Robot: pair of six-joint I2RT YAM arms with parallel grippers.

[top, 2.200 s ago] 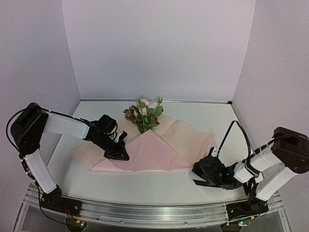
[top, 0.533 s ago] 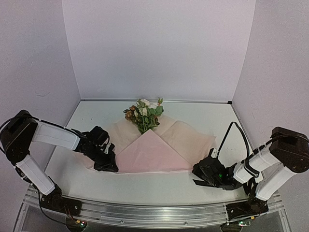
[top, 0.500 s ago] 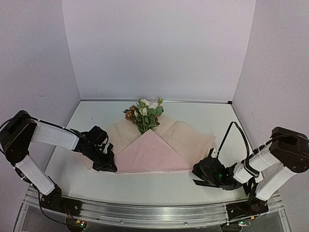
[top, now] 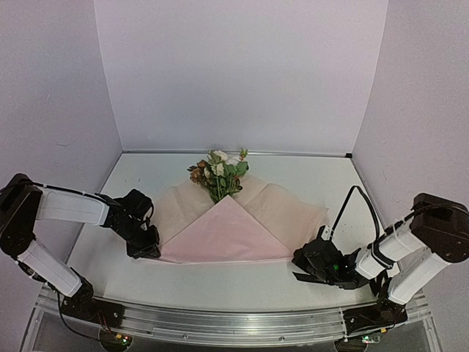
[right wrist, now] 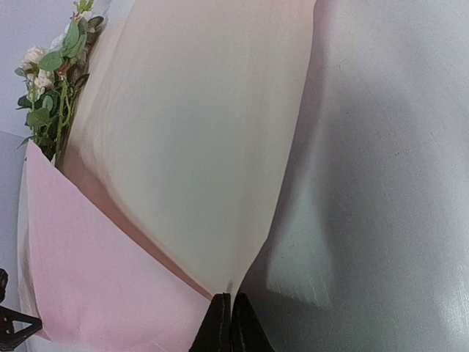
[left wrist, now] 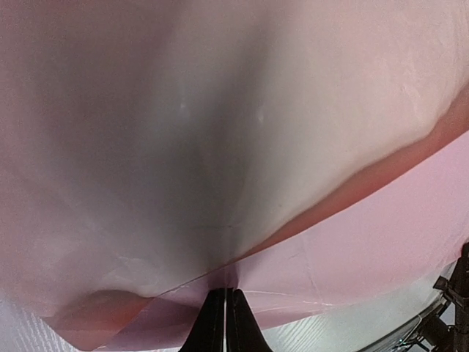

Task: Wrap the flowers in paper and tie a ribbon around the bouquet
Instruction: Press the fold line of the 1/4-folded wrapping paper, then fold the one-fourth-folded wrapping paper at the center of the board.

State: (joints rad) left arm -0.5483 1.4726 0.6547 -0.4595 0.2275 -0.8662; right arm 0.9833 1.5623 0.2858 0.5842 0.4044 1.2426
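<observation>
Clenched left end effector on paper corner; clenched right end effector beside opposite corner

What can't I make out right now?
- Flowers: stem ends under the folded paper, top view.
- Ribbon: in no view.
- Left wrist view: paper close up, blurred, hides what's beyond.
- Right jaws' hold on the paper corner: right wrist view, cut by bottom edge.

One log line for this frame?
left fingers: shut on paper corner | right fingers: shut at paper edge | flowers: stems under paper fold | ribbon: unseen
</observation>
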